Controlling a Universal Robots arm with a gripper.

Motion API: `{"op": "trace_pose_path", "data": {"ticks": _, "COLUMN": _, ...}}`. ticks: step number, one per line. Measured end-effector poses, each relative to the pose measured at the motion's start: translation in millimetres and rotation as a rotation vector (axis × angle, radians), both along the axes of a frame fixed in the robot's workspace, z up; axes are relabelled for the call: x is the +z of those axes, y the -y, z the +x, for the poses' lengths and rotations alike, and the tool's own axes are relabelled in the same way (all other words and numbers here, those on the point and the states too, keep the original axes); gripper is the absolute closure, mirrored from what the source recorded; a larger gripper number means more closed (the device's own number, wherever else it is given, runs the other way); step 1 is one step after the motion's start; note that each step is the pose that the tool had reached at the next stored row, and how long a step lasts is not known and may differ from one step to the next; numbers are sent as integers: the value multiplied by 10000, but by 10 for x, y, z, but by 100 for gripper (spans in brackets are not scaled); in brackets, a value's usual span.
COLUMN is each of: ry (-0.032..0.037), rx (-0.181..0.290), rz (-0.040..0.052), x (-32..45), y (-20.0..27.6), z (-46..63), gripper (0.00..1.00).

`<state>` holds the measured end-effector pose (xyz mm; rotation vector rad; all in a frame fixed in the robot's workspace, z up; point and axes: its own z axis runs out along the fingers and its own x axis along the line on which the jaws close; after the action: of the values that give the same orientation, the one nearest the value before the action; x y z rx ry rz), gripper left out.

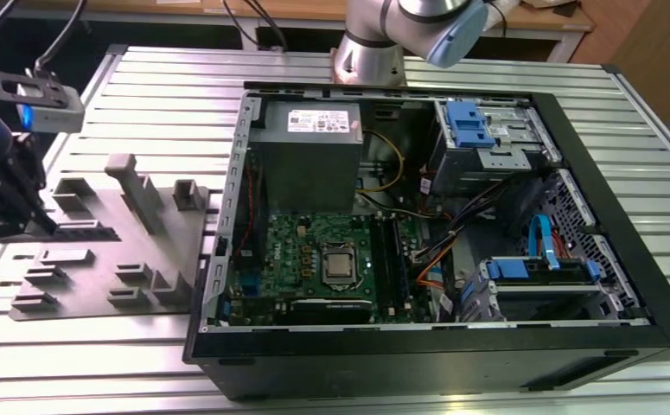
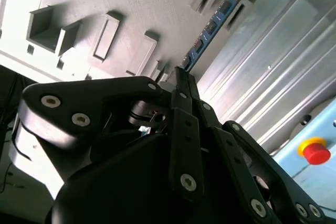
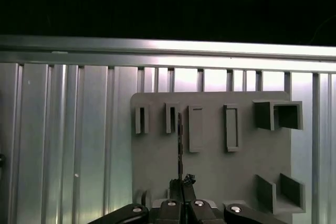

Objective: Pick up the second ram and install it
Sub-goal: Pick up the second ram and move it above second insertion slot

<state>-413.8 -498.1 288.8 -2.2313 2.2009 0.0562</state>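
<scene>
Where the gripper (image 2: pixel 180 77) hung over the gray holder plate (image 1: pixel 116 298) on the exterior view's left, well apart from the open computer case (image 1: pixel 427 367), its fingers (image 2: pixel 184 124) were drawn close together on one end of the memory stick (image 2: pixel 210 31). Seen edge-on in the first wrist view, the stick was a thin dark line running out from the fingertips across the plate, beside a row of slotted blocks (image 3: pixel 142 120). Whether it sat in a holder slot or hung just clear of it was hard to tell. Such a board was likely light and stiff yet easily harmed. It would probably snap if bent, and its chips and contact edge were best left untouched. The safest hold seemed a flat pinch across both faces, firm enough to stop it slipping or swinging.
</scene>
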Motion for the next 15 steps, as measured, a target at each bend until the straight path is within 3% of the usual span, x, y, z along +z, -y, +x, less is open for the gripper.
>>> {"op": "trace_pose_path", "data": {"ticks": 15, "ry": 1, "rx": -2, "rz": 8, "x": 608, "y": 0, "z": 9, "gripper": 92}}
